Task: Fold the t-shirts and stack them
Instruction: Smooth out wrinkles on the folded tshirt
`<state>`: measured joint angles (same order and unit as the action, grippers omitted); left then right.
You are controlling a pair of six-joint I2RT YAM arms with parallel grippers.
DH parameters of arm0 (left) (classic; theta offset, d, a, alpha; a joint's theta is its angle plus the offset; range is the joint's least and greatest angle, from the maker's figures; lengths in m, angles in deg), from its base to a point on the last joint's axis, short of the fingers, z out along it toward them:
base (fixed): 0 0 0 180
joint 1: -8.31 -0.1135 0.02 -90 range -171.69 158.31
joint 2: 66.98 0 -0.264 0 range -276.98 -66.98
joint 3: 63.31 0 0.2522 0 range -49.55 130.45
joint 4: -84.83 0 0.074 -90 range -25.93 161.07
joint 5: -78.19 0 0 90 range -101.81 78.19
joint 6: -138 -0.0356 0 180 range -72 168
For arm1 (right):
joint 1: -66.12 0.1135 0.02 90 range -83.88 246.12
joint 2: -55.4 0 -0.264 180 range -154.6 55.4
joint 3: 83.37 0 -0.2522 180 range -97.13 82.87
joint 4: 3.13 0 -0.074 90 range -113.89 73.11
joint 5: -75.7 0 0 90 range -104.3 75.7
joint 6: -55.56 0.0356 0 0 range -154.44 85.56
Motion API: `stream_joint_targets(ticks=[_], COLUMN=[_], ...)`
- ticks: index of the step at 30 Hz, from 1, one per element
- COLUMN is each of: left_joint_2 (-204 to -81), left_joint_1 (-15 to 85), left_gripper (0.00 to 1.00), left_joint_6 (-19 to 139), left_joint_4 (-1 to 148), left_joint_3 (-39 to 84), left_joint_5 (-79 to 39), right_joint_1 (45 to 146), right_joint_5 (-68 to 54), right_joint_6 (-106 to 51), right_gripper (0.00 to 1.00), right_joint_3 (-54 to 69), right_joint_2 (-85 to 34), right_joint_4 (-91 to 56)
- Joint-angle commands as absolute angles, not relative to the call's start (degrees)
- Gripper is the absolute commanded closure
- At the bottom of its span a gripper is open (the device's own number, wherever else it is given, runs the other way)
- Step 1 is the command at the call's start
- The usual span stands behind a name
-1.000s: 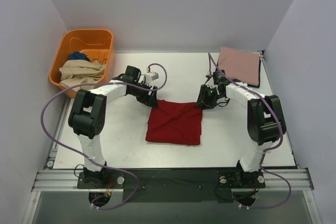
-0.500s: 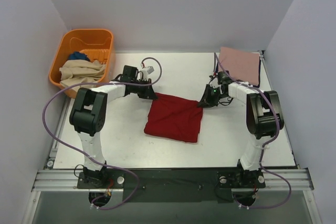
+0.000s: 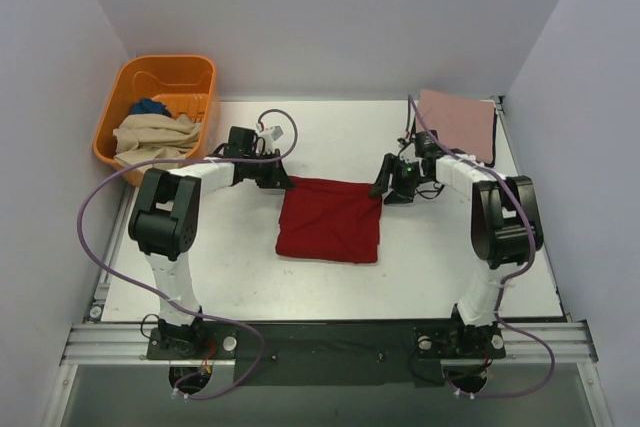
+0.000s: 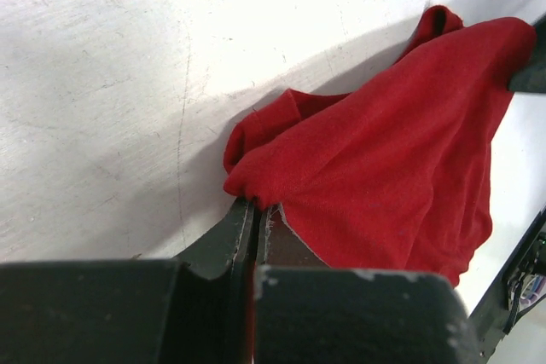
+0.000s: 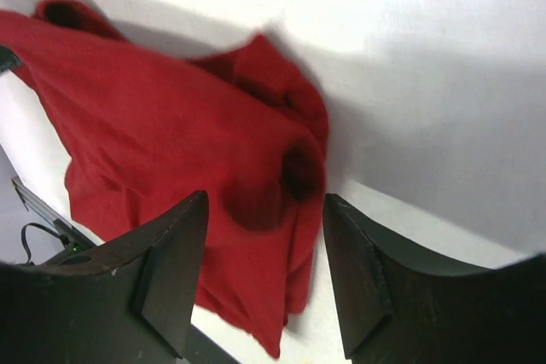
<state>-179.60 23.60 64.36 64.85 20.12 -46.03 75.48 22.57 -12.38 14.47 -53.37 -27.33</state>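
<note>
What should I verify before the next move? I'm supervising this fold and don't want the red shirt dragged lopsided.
1. Grip of the left pincer on the dark red t-shirt, far corner: ok, shut on the cloth.
2. Grip of the right pincer on the other far corner: not ok; its jaws stand apart, the cloth unclamped.
3. Far edge lying flat: not ok; bunched at both corners.
4. Finished stack: ok; the dusty pink t-shirt lies folded, apart from the dark red t-shirt.
5. Next shirts at hand: ok; a beige t-shirt lies in the orange basket.
</note>
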Motion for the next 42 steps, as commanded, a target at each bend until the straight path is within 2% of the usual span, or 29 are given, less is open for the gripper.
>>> stream_joint_targets(ticks=[1,10,12,13,14,15,16,25,30,31,33,34,37,42], left_joint_2=[-178.3,-178.6,-178.5,-178.5,-178.4,-178.4,-178.3,-177.9,-177.8,-177.7,-177.9,-178.1,-178.3,-178.0], left_joint_1=[23.2,23.2,23.2,23.2,23.0,22.9,22.6,21.9,22.1,22.5,23.2,23.6,24.9,24.6], left_gripper=[1.0,1.0,1.0,1.0,1.0,1.0,1.0,1.0,1.0,1.0,1.0,1.0,1.0,0.98], left_joint_6=[65.8,65.4,65.3,65.1,65.1,65.1,65.0,63.7,63.0,62.7,62.2,62.1,62.4,62.5], left_joint_4=[67.7,67.3,66.9,66.8,66.2,65.7,65.1,62.8,62.4,62.4,62.7,62.8,64.1,63.7], left_joint_3=[20.8,21.3,21.3,21.4,21.5,21.7,21.9,24.9,25.2,25.2,24.5,23.8,23.0,24.4], left_joint_5=[-44.1,-44.0,-43.1,-42.8,-41.5,-40.6,-39.1,-35.4,-36.2,-36.9,-38.7,-39.4,-42.1,-42.4], right_joint_1=[75.7,81.0,81.6,81.6,81.5,81.0,80.7,74.8,74.6,74.7,75.0,75.0,75.0,75.1], right_joint_5=[18.0,19.4,19.5,19.5,19.4,19.6,19.6,25.3,28.3,28.2,27.4,27.0,26.2,23.1], right_joint_6=[-9.6,-3.2,-2.7,-2.5,-2.4,-2.5,-2.4,-7.7,-9.4,-9.6,-9.5,-9.4,-10.4,-12.5], right_gripper=[0.5,0.55,0.64,0.79,0.86,0.99,1.0,1.0,1.0,0.97,0.85,0.74,0.6,0.54], right_joint_3=[22.5,33.6,34.0,34.6,34.9,35.6,35.8,40.6,39.5,38.8,36.8,34.9,28.1,19.2], right_joint_2=[-44.3,-41.2,-42.6,-42.9,-43.1,-42.6,-42.1,-37.6,-38.9,-40.0,-41.3,-41.7,-42.9,-43.1], right_joint_4=[-28.9,-23.0,-23.0,-23.0,-22.9,-22.9,-22.9,-24.4,-24.8,-24.9,-24.7,-24.8,-27.0,-28.4])
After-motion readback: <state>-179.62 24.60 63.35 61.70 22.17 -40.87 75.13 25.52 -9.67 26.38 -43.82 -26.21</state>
